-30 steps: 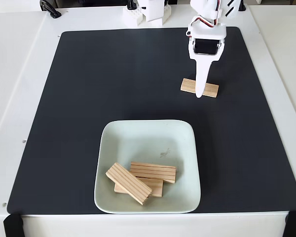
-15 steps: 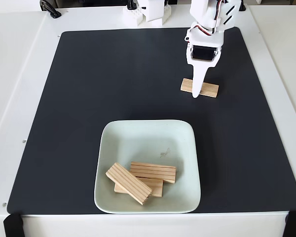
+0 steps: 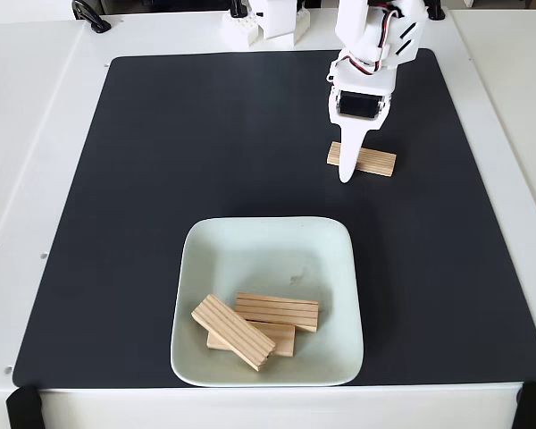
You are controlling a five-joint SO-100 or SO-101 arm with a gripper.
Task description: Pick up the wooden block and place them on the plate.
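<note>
The gripper (image 3: 346, 170) slides left along the block (image 3: 368, 160) from where it was a second ago, its white finger now crossing the block's left end rather than the middle; whether the jaws are open or closed on the wood I cannot tell. Nearest the camera, the plate (image 3: 339, 259) holds three blocks (image 3: 255, 327); beyond it, on the mat (image 3: 161, 179), the fourth lies flat, not yet lifted; looks like alignment for the last pick.

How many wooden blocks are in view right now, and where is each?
4. Three lie piled in the plate: one angled on top, one behind it, one mostly covered underneath. The fourth sits on the black mat, partly behind the pincer.
</note>
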